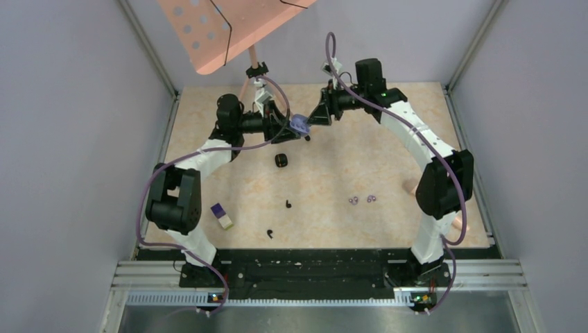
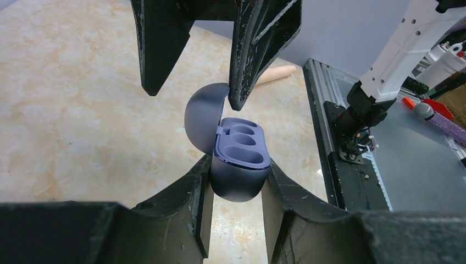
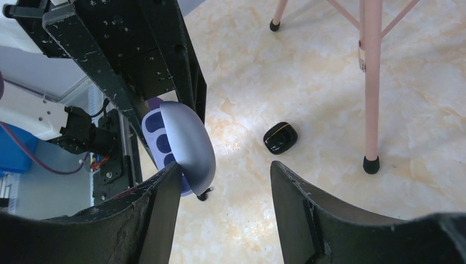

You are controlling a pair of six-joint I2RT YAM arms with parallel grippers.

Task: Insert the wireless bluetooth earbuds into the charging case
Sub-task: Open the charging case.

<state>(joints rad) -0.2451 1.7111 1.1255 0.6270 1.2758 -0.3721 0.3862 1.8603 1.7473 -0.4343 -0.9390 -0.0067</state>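
My left gripper [image 1: 295,130] is shut on the open purple charging case [image 1: 300,125] and holds it above the table. In the left wrist view the case [image 2: 240,177] sits between my fingers, its three sockets empty and its lid [image 2: 204,118] swung open. My right gripper [image 1: 320,115] is open at the lid, with one of its fingers [image 2: 258,49] touching the lid's edge. The right wrist view shows the lid [image 3: 187,140] against my left finger. Two black earbuds [image 1: 288,204] [image 1: 270,234] and two pale purple earbuds [image 1: 353,200] [image 1: 371,198] lie on the table.
A black charging case [image 1: 281,160] lies under the grippers and also shows in the right wrist view [image 3: 280,137]. A purple-and-cream block [image 1: 222,216] lies at the front left. A pink stand [image 1: 255,59] stands at the back, with a leg [image 3: 371,82] showing in the right wrist view.
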